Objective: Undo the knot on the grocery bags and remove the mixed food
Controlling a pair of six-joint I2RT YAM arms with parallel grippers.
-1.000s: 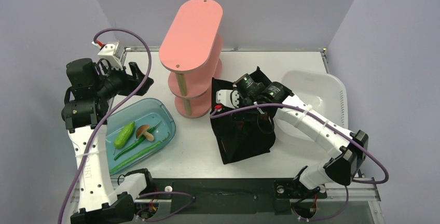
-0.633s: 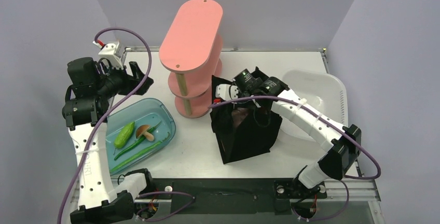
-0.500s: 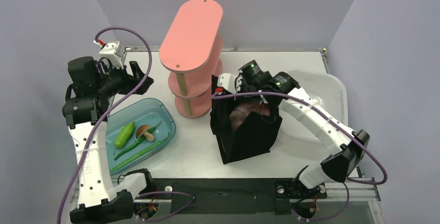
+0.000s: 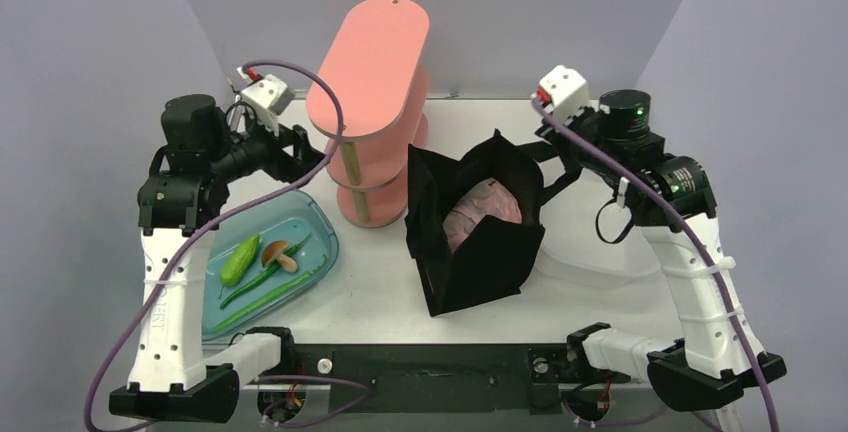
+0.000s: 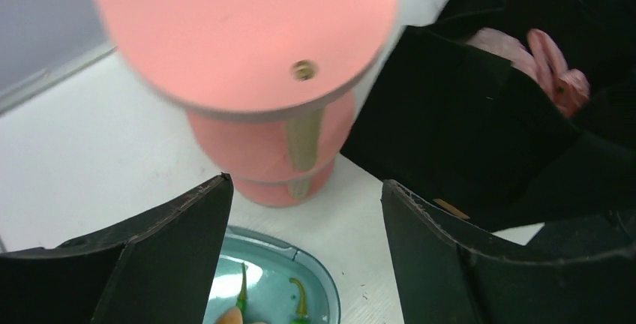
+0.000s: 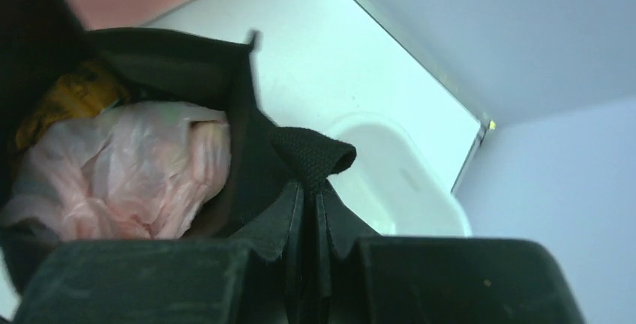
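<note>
Your right gripper (image 6: 307,219) has risen out of the black tote (image 4: 470,252), jaws now pinching its loop handle (image 6: 311,155) and drawing the mouth open. The pink bag (image 4: 480,210) lies inside, apparently still knotted. Your left gripper (image 5: 305,183) hangs spread beside the pink shelf (image 4: 370,62), holding nothing.

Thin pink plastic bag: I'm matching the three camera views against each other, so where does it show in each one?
Top external: the thin pink plastic bag sits at centre, inside the boxy black fabric tote.
Left wrist: the bag is at upper right, peeking over the tote's rim.
Right wrist: the bag fills the left side, down inside the tote.
Shared landmark: the tote, visible in all three.
</note>
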